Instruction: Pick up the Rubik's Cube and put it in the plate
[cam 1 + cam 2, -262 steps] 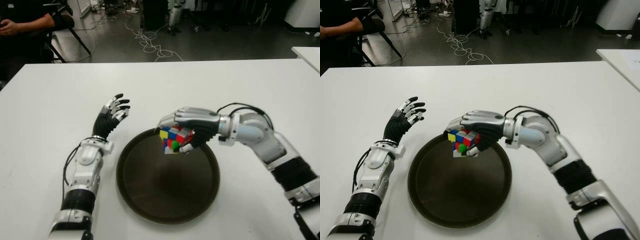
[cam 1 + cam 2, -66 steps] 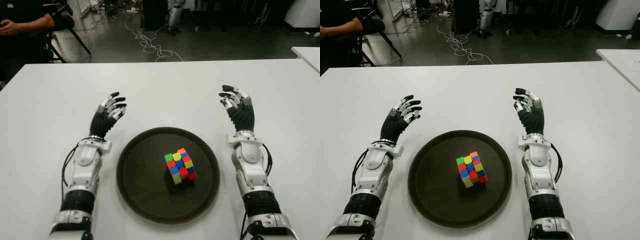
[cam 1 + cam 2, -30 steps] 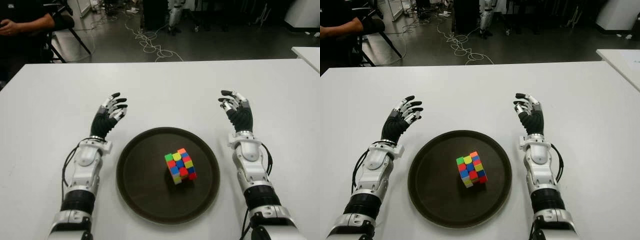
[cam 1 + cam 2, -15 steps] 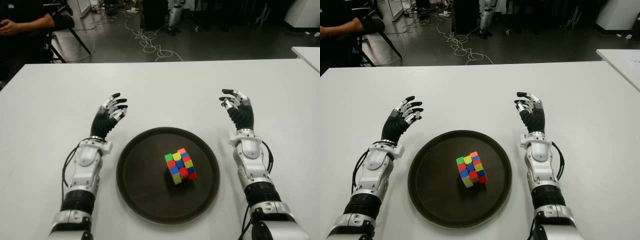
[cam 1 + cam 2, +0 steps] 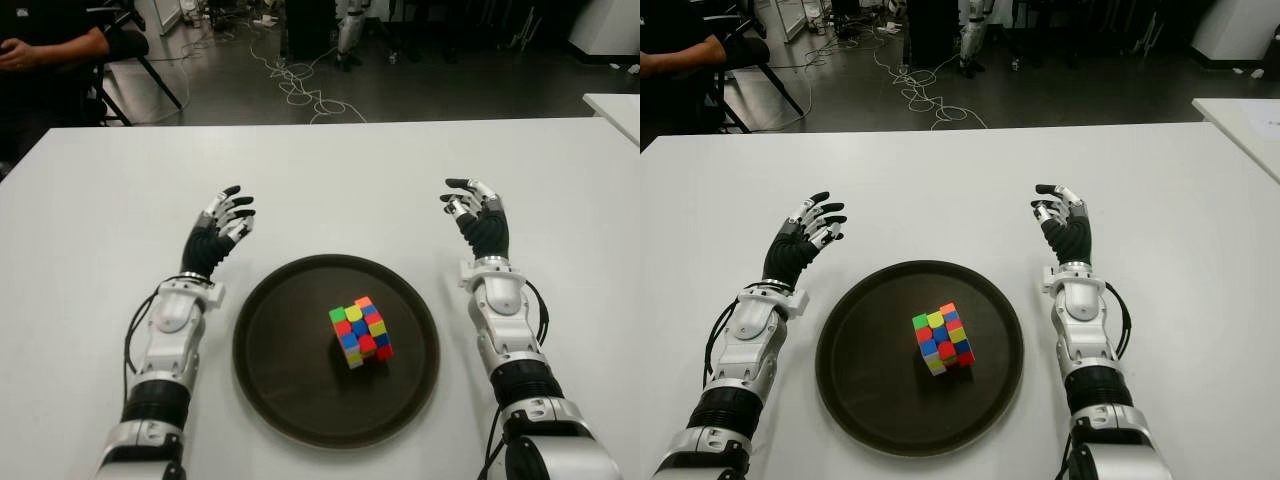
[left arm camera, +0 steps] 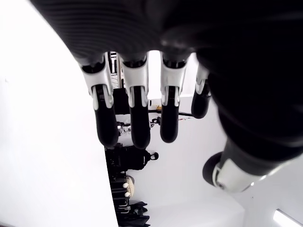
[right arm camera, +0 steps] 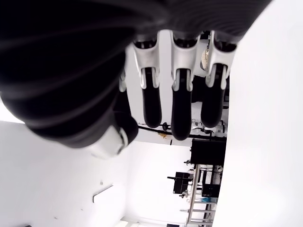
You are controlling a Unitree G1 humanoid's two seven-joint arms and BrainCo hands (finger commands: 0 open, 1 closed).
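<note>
- Since a few seconds back, your right hand [image 5: 478,213] has let go of the Rubik's Cube [image 5: 359,331] and pulled away from the plate [image 5: 290,395]; in the last second almost nothing has moved.
- You can see a person's arm [image 5: 55,46] far off at the left, past the table's back edge, next to a black chair [image 5: 135,55].
- Your left hand [image 5: 217,232] is up over the white table [image 5: 90,220], just left of the plate. Its fingers [image 6: 106,118] are loose and spread, and it holds nothing.
- The plate is round, dark brown and flat, with a low rim. It sits on the table between your two hands.
- The Rubik's Cube lies inside the plate, a little right of the middle. It is turned so one corner points at you.
- The cube is all mixed up. You can see green, yellow, orange, red and blue squares on it.
- No hand touches the cube.
- Your right hand is up just right of the plate, near its far side. Its fingers [image 7: 182,118] are loose and open too, and it holds nothing.
- Tangled cables [image 5: 300,85] lie on the dark floor behind the table.
</note>
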